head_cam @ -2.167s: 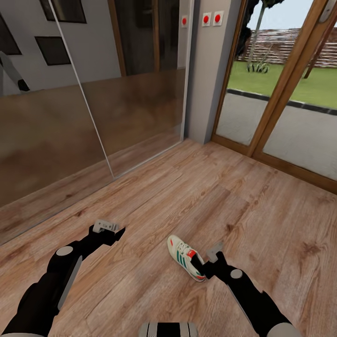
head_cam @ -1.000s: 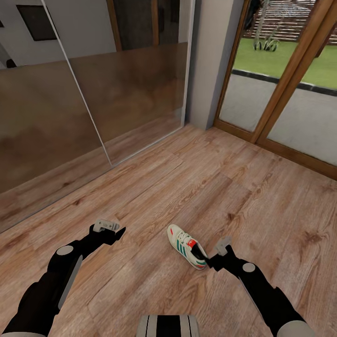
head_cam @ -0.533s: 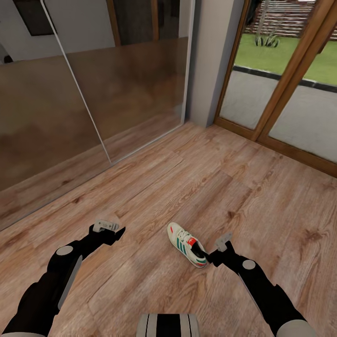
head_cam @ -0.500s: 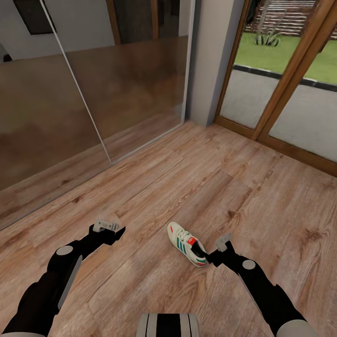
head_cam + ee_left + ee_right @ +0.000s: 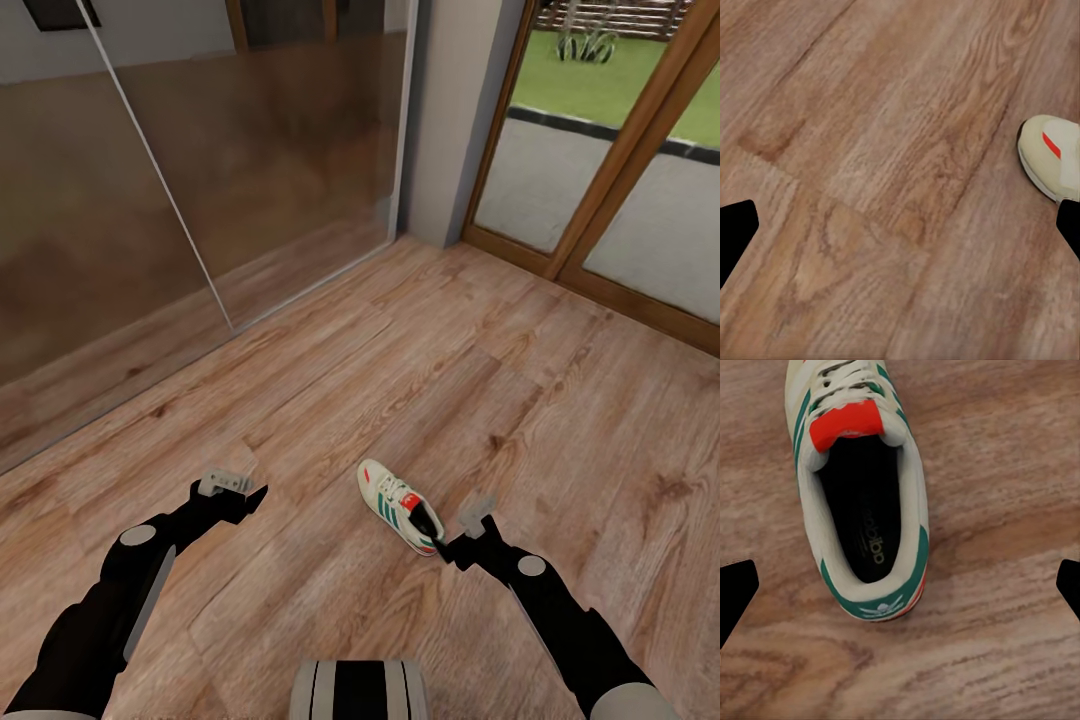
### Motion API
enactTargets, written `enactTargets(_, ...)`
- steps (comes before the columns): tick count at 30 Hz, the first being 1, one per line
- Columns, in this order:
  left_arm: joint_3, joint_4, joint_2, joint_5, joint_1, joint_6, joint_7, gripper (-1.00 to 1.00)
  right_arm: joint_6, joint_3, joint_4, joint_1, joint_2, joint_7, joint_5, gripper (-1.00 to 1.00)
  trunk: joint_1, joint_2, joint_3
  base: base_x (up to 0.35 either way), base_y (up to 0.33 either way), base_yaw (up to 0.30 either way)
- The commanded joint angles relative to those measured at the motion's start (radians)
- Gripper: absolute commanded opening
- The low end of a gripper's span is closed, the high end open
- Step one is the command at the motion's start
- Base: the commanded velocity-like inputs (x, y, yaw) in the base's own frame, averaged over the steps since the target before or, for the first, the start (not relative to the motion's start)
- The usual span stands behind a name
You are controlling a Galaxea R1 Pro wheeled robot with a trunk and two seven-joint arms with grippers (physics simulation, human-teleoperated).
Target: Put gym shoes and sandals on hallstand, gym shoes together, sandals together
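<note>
Presently, step in hand: a pickup of one gym shoe (image 5: 399, 507) is being prepared by the right gripper (image 5: 468, 535), as judged from its position.
Gym shoe: it is lying on the corridor floor (image 5: 560, 420) at the lower centre of the head frame, sole down, toe pointing toward the upper left, heel toward the lower right.
Right gripper: it is being held just beside the heel, at the lower right of the shoe; in the right wrist view the heel opening (image 5: 866, 521) is sitting left of centre between the two dark tips at the frame's side edges, so the jaws are being kept wide apart, probably so the heel collar can be straddled.
Left gripper (image 5: 228, 492): it is being held over bare floor at the lower left of the head frame, well apart from the shoe; its jaws are spread, nothing between them, and the shoe's toe (image 5: 1050, 154) is showing at the right edge of its wrist view.
Surroundings: a glass panel (image 5: 200, 150) is filling the upper left, a wood-framed door (image 5: 600, 180) the upper right.
Progress: the shoe is not yet being gripped.
</note>
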Motion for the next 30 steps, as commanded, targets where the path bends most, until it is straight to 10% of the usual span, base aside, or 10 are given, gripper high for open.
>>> enactTargets(1, 0.002, -0.001, 0.000, -0.006, 0.000, 0.005, -0.007, 1.00, 0.004, 0.001, -0.002, 0.000, 0.000, 0.003, 0.009, 1.00, 0.000, -0.001, -0.005, 0.000, 0.000, 0.000)
enactTargets(14, 0.001, -0.001, -0.002, -0.005, -0.001, 0.005, -0.007, 1.00, 0.004, 0.001, -0.001, 0.000, 0.000, 0.003, 0.009, 1.00, 0.000, -0.001, -0.015, 0.000, 0.000, 0.000)
enactTargets(30, -0.002, -0.007, -0.002, -0.006, -0.005, 0.005, -0.007, 1.00, 0.004, 0.000, 0.000, 0.000, 0.000, 0.001, 0.009, 1.00, 0.007, -0.004, -0.091, 0.000, 0.000, 0.000)
